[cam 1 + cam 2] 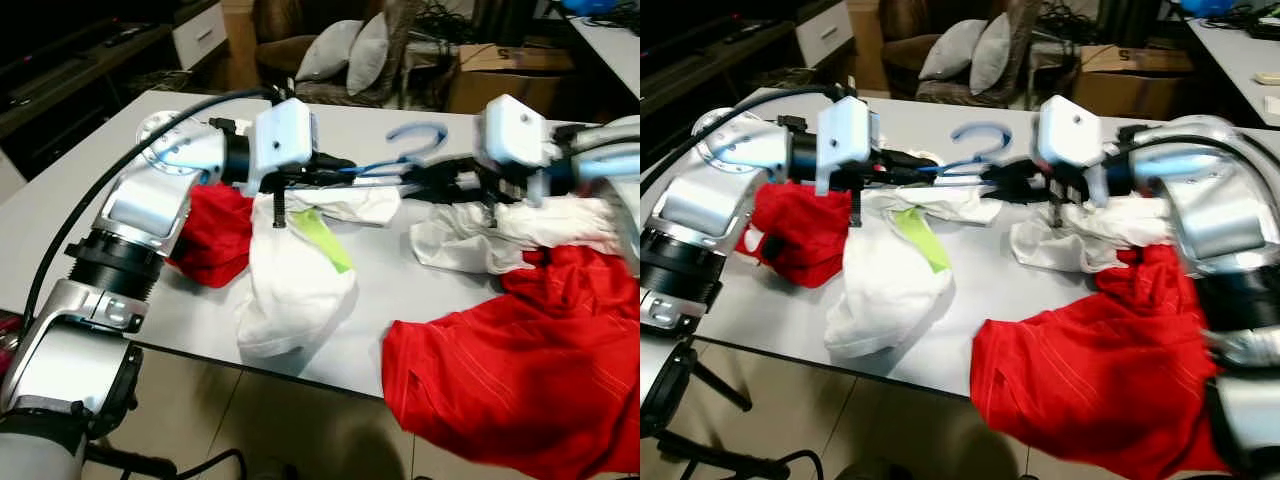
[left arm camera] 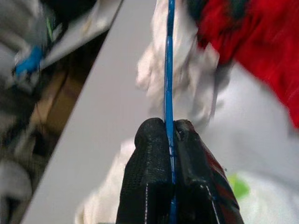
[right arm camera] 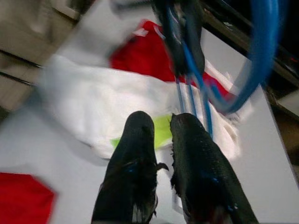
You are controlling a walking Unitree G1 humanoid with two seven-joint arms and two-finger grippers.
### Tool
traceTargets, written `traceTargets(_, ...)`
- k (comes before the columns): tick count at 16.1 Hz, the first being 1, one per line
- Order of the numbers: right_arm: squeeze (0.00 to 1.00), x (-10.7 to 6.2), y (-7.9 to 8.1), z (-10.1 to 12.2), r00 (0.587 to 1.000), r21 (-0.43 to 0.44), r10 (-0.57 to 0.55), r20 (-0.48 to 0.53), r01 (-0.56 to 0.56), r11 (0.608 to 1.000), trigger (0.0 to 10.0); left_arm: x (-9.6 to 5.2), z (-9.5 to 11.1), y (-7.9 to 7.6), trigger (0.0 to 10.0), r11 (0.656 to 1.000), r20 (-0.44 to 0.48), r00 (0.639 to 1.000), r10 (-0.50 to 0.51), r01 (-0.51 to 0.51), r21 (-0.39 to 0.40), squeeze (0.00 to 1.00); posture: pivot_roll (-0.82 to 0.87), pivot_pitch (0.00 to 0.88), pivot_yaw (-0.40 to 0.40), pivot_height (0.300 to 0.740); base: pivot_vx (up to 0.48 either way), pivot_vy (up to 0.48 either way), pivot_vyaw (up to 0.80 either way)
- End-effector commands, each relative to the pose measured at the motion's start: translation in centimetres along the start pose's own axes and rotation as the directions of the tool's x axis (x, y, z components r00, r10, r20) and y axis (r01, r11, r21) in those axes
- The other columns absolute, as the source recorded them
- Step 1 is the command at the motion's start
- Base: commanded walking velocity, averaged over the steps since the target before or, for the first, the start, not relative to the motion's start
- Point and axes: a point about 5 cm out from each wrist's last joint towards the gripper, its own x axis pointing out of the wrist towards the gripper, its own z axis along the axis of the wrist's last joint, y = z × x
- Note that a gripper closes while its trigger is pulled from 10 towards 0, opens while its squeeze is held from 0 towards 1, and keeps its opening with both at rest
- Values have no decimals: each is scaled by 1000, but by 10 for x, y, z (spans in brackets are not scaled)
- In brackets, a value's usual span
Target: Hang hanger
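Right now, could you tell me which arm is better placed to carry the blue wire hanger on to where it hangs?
Left, probably. The left pincer is shut on the thin blue wire hanger, holding it above the white table. The right pincer sits beside the hanger without a visible grip.

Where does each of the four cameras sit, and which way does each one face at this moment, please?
Left and right eye views: on the head, looking forward and down at the white table; both silver arms show.
Left wrist view: along the left gripper, shut on the blue hanger.
Right wrist view: along the right gripper, fingers nearly together, toward the hanger's hook and the other gripper.
Shared: the hanger, white cloth and red cloth.
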Motion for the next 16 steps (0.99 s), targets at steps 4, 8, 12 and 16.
traceTargets(4, 1000, -28, -2, 6, 999, -42, -23, -37, 22, 999, 10000, -5, 1, 0, 0, 1000, -10, 1000, -18, 18, 1, 0, -83, 0, 82, 740, 0, 0, 0)
traceTargets(8, 1000, -14, 0, -1, 992, -106, -62, -109, 50, 993, 10000, 3, 15, -3, 0, 998, 72, 995, -67, 67, 11, 0, -94, 0, 90, 740, 0, 0, 0)
traceTargets(12, 0, -7, -9, -6, 985, -87, -116, -127, 105, 991, 10000, 6, 25, -6, 0, 995, 92, 991, -97, 94, 35, 0, -92, 0, 89, 740, 0, 0, 0)
traceTargets(16, 0, -4, -14, -5, 985, -65, -125, -115, 118, 991, 0, 3, 26, -7, 0, 995, 81, 992, -95, 92, 38, 0, -82, 0, 76, 740, 0, 0, 0)
